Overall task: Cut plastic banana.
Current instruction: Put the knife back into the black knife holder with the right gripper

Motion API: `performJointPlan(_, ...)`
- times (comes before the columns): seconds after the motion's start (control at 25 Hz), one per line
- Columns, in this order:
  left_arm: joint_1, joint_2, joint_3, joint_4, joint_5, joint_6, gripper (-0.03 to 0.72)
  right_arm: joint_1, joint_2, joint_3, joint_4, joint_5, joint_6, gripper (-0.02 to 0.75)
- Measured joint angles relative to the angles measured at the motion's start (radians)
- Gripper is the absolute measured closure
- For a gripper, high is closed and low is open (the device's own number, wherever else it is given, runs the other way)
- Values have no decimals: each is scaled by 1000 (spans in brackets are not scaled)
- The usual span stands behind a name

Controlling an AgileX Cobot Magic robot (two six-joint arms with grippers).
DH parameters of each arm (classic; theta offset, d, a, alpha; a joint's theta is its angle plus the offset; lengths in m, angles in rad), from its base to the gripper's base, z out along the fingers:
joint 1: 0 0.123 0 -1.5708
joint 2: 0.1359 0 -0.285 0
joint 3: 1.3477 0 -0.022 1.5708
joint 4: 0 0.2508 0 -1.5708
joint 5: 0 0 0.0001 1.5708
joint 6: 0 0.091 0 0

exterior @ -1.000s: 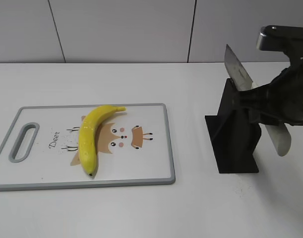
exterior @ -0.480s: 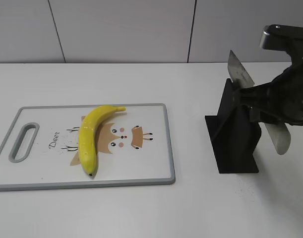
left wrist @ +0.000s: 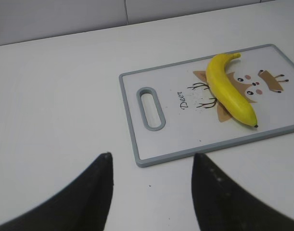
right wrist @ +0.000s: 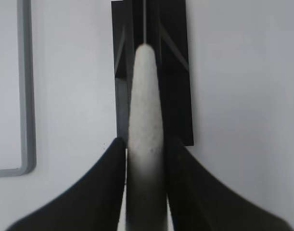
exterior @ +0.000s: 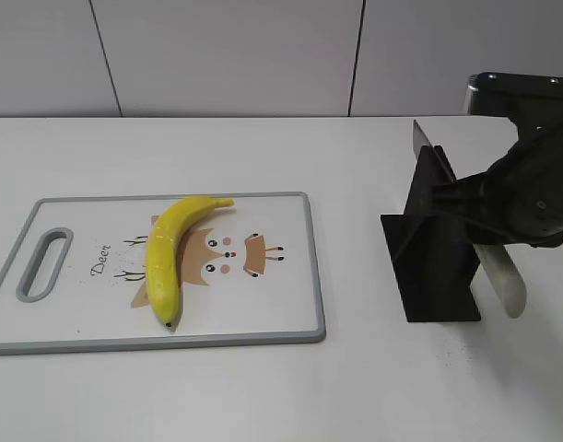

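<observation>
The yellow plastic banana (exterior: pixel 170 253) lies on the white cutting board (exterior: pixel 281 304), across its deer print; it also shows in the left wrist view (left wrist: pixel 228 91). My right gripper (exterior: pixel 484 226) is opening around the pale handle (exterior: pixel 504 276) of a knife whose blade (exterior: pixel 419 138) sits in the black knife stand (exterior: pixel 433 253). In the right wrist view the fingers (right wrist: pixel 110 168) loosen around the handle (right wrist: pixel 146 110) over the stand (right wrist: pixel 175 72). My left gripper (left wrist: pixel 151 161) is open and empty over the bare table, short of the board's handle end (left wrist: pixel 150 108).
The board has a grey rim with a handle slot (exterior: pixel 43 264) at its left end. Its right edge shows in the right wrist view (right wrist: pixel 25 96). A grey panelled wall (exterior: pixel 226 55) runs behind the white table.
The knife blade has dropped lower into the stand, so less of it sticks up. The right gripper and handle have shifted slightly down and left. The banana has not moved.
</observation>
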State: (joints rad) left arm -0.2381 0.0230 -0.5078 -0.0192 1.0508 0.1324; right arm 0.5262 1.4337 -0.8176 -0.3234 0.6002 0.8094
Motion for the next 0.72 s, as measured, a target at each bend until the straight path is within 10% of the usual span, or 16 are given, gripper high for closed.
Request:
performJointPlan(0.32,0,0,0,0,-1,-1,188,0,4,0,7,-1,-40,146)
performJointPlan(0.72,0,0,0,1,-1,-1,188,0,-306,5,212,131,-452,139)
